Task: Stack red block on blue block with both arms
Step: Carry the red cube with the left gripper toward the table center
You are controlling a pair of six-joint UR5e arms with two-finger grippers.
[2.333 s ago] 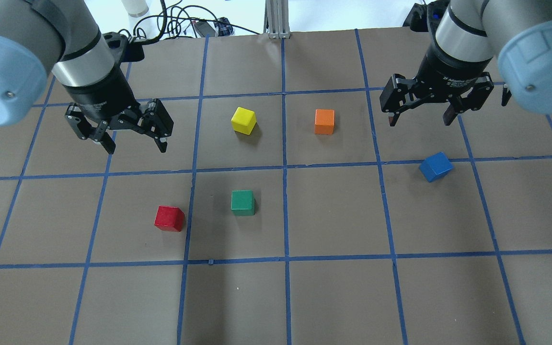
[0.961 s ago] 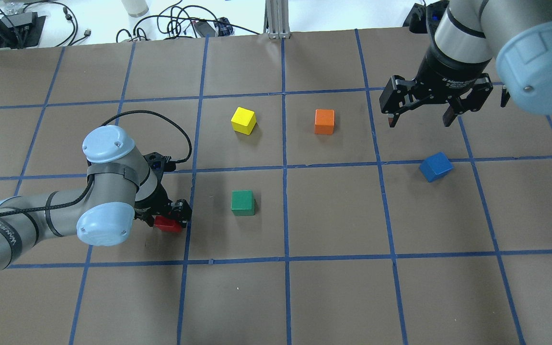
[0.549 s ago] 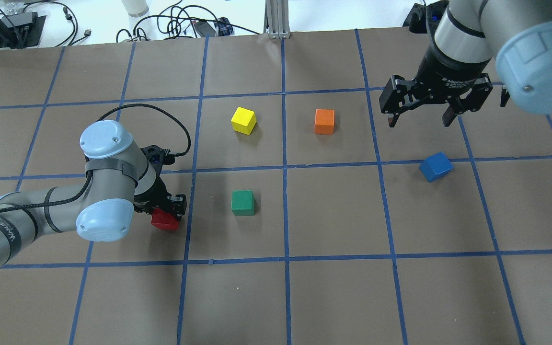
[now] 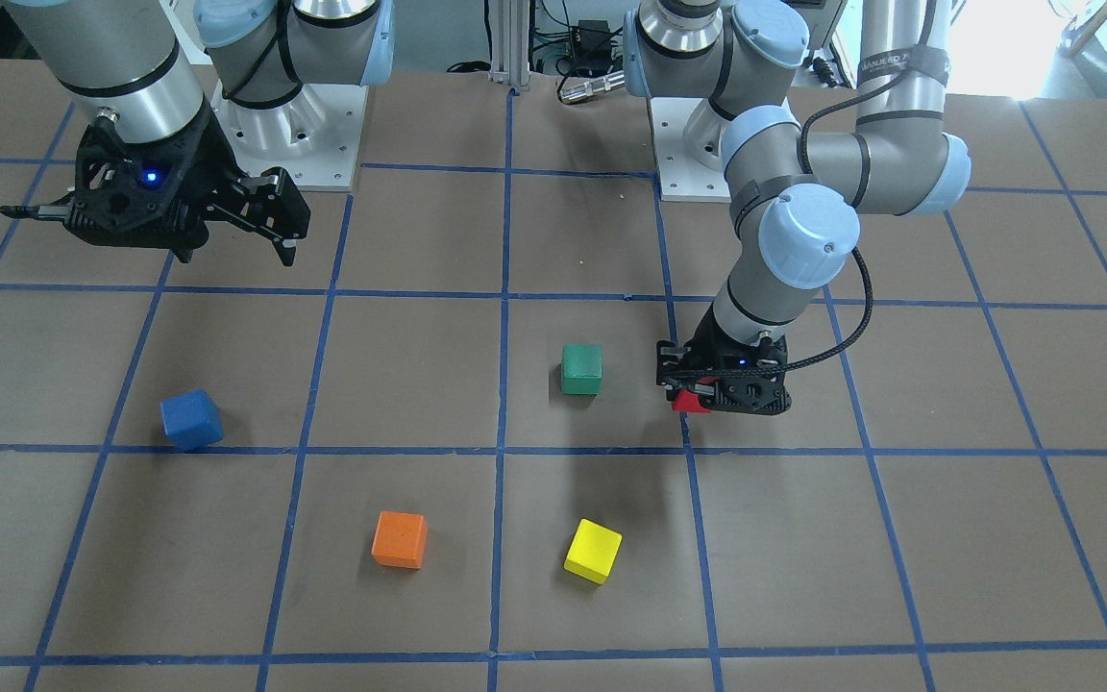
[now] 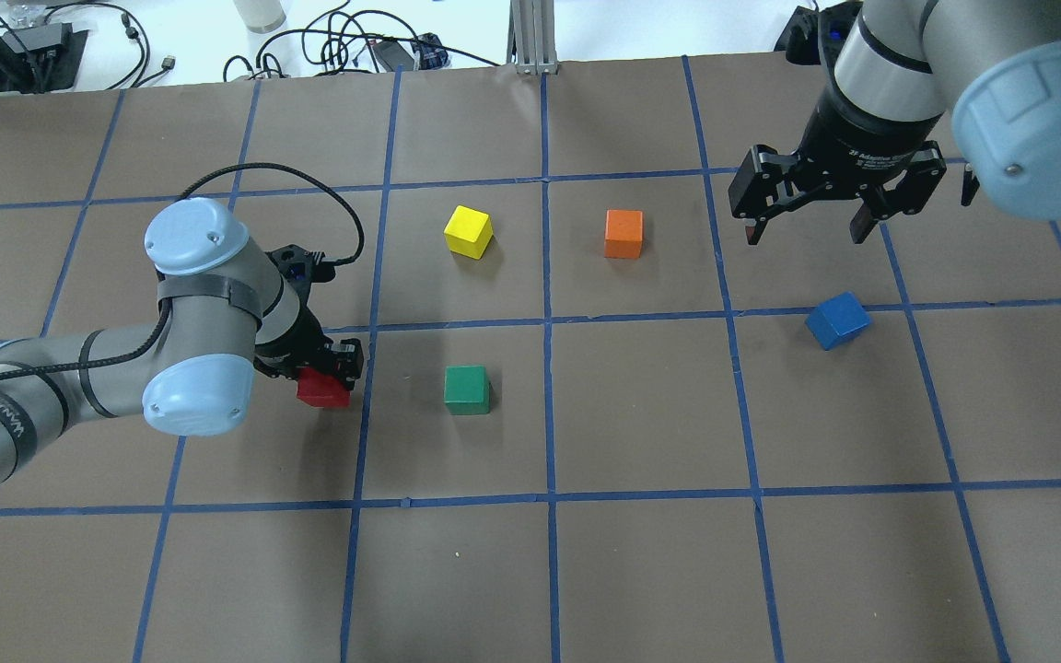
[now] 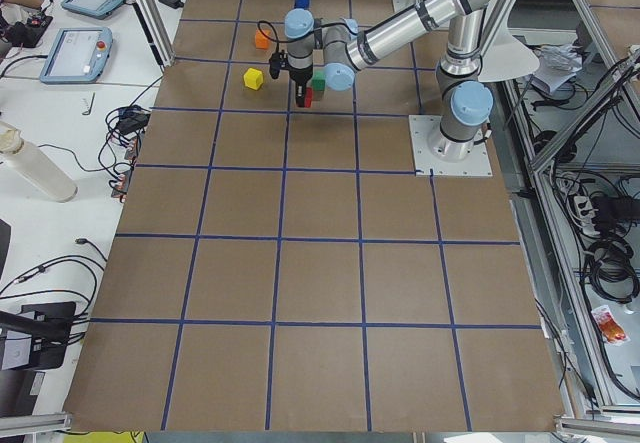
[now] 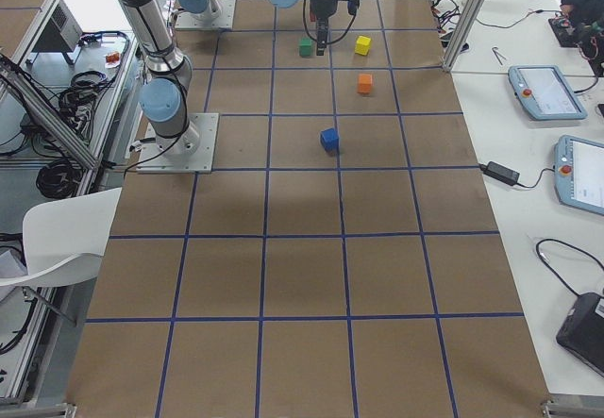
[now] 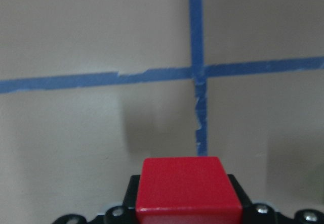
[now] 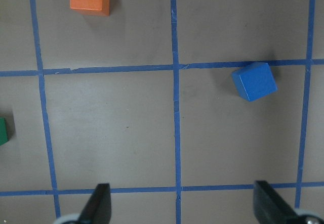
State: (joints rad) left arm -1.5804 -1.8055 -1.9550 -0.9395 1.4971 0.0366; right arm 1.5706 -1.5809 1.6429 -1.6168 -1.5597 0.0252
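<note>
On the right gripper [image 5: 805, 230] we read a white label, "Adaptive" among its words; the rest was too small. The left arm [image 5: 79, 396] carried a black strap with white lettering that we could not make out with certainty.

The left gripper [image 5: 319, 376] had its jaws clamped on the red block [image 5: 323, 390], one on each side face. In the wrist view the block's top face filled the space between them, and its shadow lay on the desk [image 5: 641, 571] ahead of it. We could not tell whether it was clear of the desk. It hung just to the robot's left of the green block [image 5: 467, 389], across one blue tape line.

The right gripper's jaws stood wide apart, holding and touching nothing, high above the desk and well to the green block's right. The blue block [image 5: 836, 320] sat on the desk, also well to the green block's right, turned askew to the tape grid beside a tape crossing.
</note>
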